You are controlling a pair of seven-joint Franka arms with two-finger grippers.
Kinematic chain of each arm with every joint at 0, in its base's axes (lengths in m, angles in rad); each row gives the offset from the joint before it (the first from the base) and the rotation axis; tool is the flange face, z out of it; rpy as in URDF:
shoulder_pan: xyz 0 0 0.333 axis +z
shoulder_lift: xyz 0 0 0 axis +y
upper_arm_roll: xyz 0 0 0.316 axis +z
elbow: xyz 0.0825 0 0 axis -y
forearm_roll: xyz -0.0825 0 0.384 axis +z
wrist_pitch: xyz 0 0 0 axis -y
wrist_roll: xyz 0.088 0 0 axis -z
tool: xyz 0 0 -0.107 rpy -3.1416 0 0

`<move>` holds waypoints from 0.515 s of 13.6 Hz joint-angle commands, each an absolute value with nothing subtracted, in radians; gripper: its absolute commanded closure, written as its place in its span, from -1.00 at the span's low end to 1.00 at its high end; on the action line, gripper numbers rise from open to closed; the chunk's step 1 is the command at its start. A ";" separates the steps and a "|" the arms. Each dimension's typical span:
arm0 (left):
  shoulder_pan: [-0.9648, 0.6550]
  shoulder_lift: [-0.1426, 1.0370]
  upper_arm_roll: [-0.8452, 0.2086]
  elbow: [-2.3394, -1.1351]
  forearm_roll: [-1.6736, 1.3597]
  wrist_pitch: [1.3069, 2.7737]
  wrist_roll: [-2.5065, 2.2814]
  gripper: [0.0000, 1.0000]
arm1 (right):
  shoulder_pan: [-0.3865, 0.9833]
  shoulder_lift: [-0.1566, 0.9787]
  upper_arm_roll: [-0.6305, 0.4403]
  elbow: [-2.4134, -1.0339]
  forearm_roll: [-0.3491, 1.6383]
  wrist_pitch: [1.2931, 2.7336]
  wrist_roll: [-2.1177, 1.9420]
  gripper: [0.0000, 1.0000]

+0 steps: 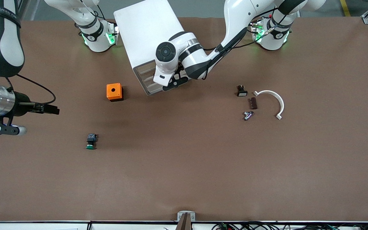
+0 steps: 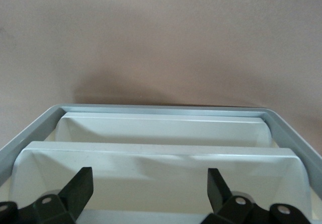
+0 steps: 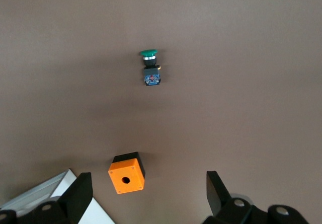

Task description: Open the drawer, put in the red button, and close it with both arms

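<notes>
As things stand: both arms are over a brown table [image 1: 184,179], and neither holds anything.
Right gripper [image 3: 148,199]: up in the air over the right arm's end of the table, fingers [image 3: 80,194] spread wide with the orange box showing between them on the table far below (this arm is moving).
Green button [image 1: 90,141]: lying on its side on the table, green cap toward the front camera, well apart from everything else.
Orange box [image 1: 114,92]: a small cube with a round hole in its upper face, farther from the front camera than the green button and near the cabinet's right-arm side.
Cabinet [image 1: 145,32]: white and boxy, standing between the two arm bases and turned at a slant, with its drawer fronts facing the front camera.
Drawer [image 2: 161,158]: in the left wrist view it is the second front in from the grey frame edge, cream-white. It looks pushed in level with its neighbour [image 2: 161,128], though I cannot tell if it sits a little proud.
Left gripper [image 1: 174,81]: right at the drawer fronts, jaws wide. Its two black fingers [image 2: 80,189] stand toward either end of that drawer's front (whether they touch it cannot be told).
Black part [image 1: 241,91]: a small piece with a pale face, toward the left arm's end of the table.
Brown ridged block [image 1: 252,103]: just beside the black part and nearer the front camera.
Metal fitting [image 1: 248,115]: small and shiny, nearer the front camera again.
White curved band [image 1: 272,100]: a half ring lying flat, arching around the ridged block's side of the group.
</notes>
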State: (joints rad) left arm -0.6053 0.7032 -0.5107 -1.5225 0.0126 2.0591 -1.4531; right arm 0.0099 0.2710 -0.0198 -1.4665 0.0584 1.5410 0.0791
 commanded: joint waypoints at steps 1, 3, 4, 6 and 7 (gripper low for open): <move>-0.600 0.689 -0.520 -1.545 -0.026 2.075 -1.460 -1.00 | -0.032 0.250 0.002 -1.479 0.028 1.554 0.000 -1.00; -0.582 0.681 -0.519 -1.543 -0.023 2.071 -1.460 -1.00 | -0.038 0.233 0.002 -1.483 0.021 1.548 -0.023 -1.00; -0.572 0.675 -0.506 -1.540 -0.015 2.059 -1.459 -1.00 | -0.038 0.216 0.002 -1.502 0.021 1.552 -0.023 -1.00; -0.508 0.651 -0.463 -1.539 0.026 2.022 -1.456 -1.00 | -0.037 0.178 0.003 -1.534 0.021 1.552 -0.021 -1.00; -0.467 0.641 -0.456 -1.533 0.069 1.994 -1.456 -1.00 | -0.035 0.151 0.003 -1.564 0.023 1.555 -0.021 -1.00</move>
